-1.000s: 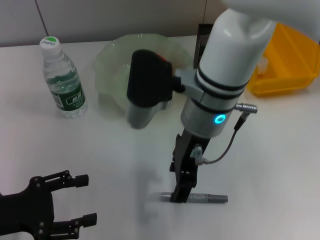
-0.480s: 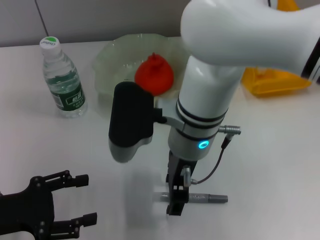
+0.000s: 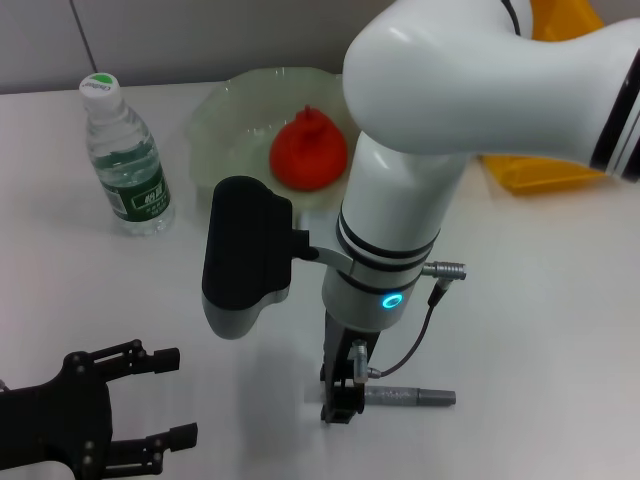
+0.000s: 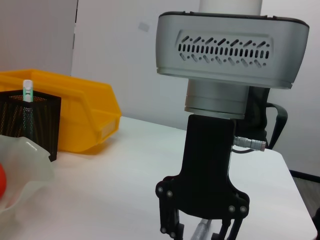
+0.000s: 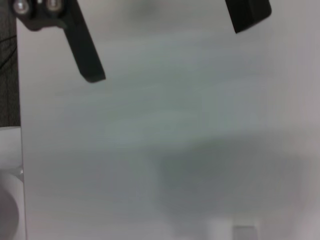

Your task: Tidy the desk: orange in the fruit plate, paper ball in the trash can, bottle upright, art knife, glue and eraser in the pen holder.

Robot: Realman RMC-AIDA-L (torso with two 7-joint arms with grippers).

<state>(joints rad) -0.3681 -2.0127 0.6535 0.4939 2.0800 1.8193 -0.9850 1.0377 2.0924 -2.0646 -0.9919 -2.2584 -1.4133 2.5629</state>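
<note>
Over the glue (image 3: 408, 397): right claw (image 3: 340, 405) spread apart, lowered further within the last second; pickup looks imminent. Left claw (image 3: 160, 400) released, parked above worktop (image 3: 540, 300).

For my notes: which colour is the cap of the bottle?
The bottle has a white cap with a green top; the head view shows it best.

Two dark fingers (image 5: 85, 55) of the right gripper (image 5: 167, 42) — set well apart — over blurred pale table (image 5: 165, 150).

Right pincer (image 3: 338, 405) stands over the glue (image 3: 410, 397), blocking its left end. Bare worktop (image 3: 540, 330) lies right of it; left pincer (image 3: 170, 395) occupies the near-left corner.
</note>
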